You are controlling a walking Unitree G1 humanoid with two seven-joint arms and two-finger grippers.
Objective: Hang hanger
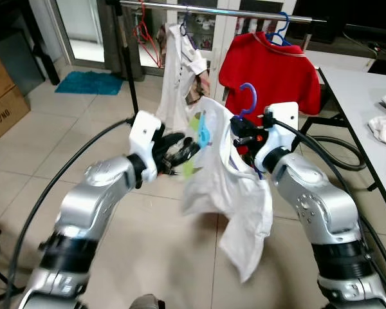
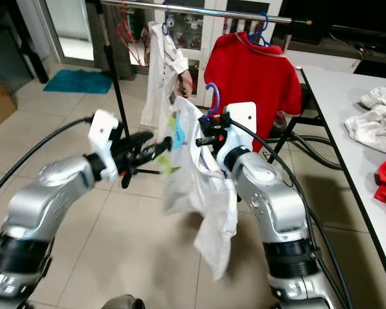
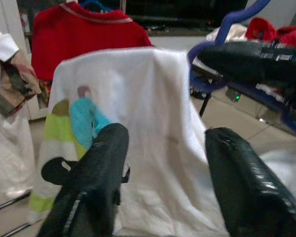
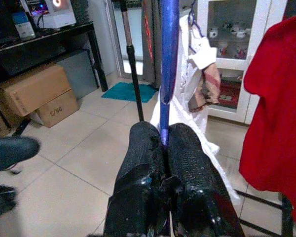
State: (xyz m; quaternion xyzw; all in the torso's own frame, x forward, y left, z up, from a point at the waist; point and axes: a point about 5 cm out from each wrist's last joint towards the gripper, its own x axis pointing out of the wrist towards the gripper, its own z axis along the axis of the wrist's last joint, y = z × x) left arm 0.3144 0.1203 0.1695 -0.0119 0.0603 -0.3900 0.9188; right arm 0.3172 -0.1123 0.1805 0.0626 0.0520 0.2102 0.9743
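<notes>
Right pincer (image 4: 161,143) clamping blue hanger (image 1: 247,96), left pincer (image 3: 163,148) wide, perhaps touching white shirt (image 1: 225,187), tiled floor (image 1: 77,122)

Beige tiled floor (image 1: 64,116), teal mat (image 1: 90,82) and cardboard boxes (image 1: 3,96) on it, white table (image 2: 367,116) bearing crumpled clothes (image 2: 373,122)

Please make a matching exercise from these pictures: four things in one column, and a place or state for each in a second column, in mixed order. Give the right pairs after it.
Things
1. blue hanger
2. red shirt
3. left pincer
4. cardboard boxes

Places or states
A. hangs on the rail
B. open, at the white shirt
C. on the floor, at the robot's left
D. clamped in the right pincer

Pairs: 1-D, 2-A, 3-B, 4-C
</notes>
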